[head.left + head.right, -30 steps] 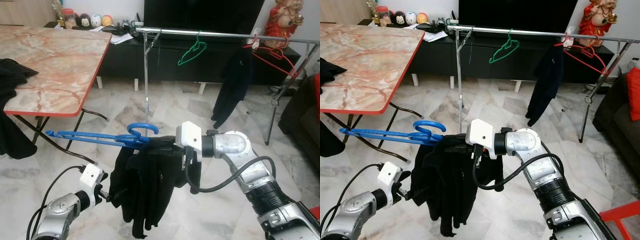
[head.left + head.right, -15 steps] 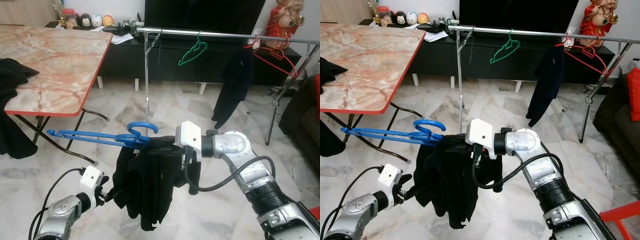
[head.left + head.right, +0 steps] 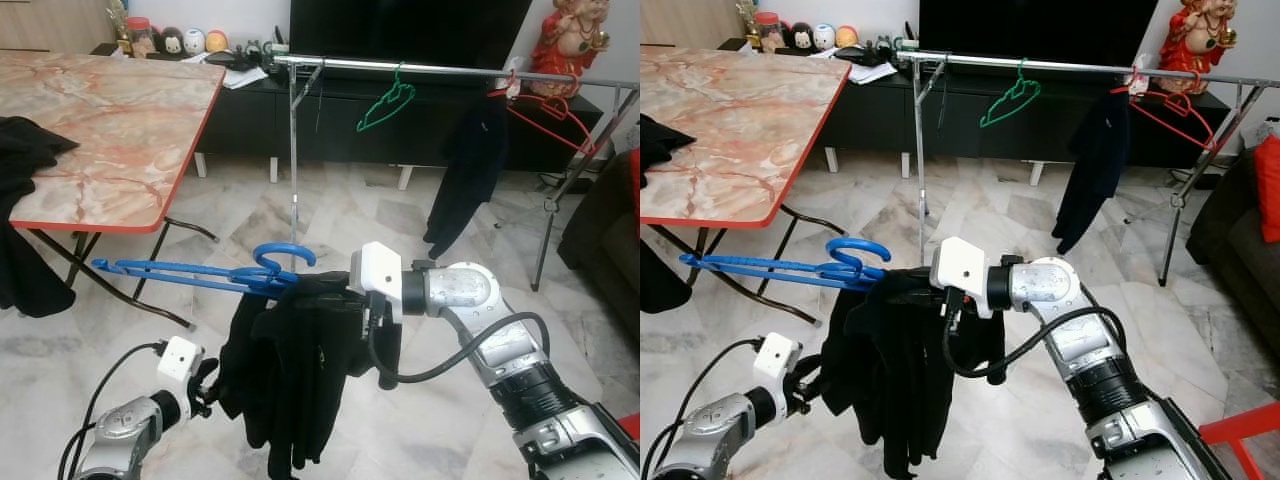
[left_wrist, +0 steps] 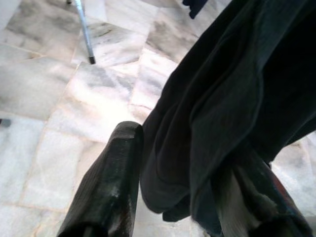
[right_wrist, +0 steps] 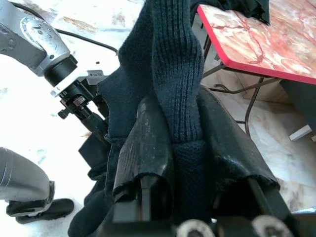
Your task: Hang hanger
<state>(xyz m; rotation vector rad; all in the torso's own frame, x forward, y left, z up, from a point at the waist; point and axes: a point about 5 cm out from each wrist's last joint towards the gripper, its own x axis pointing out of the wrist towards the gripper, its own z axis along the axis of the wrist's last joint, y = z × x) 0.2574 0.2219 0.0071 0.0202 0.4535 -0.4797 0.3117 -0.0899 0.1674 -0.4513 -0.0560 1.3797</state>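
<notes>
A blue hanger (image 3: 190,271) lies level in mid-air, its hook (image 3: 285,255) toward the rack. A black knit garment (image 3: 300,370) hangs bunched from its hook end. My right gripper (image 5: 182,118) is shut on the top of that garment beside the hook, its fingers (image 5: 148,143) pinching a knit fold. My left gripper (image 3: 208,385) is low at the garment's lower left edge. It is open, one finger (image 4: 111,182) is bare and cloth drapes across the gap. A steel clothes rail (image 3: 420,68) stands beyond, ahead of me.
On the rail hang a green hanger (image 3: 385,105), a red hanger (image 3: 545,110) and a dark garment (image 3: 465,170). A marble-top table (image 3: 100,110) with black cloth (image 3: 25,150) is at the left. A dark sofa (image 3: 610,240) is at the right. The floor is marble tile.
The garment's lower end lifted toward my left gripper half a second ago and now hangs down again. My left arm has sunk slightly. The right arm and hanger stay put.
</notes>
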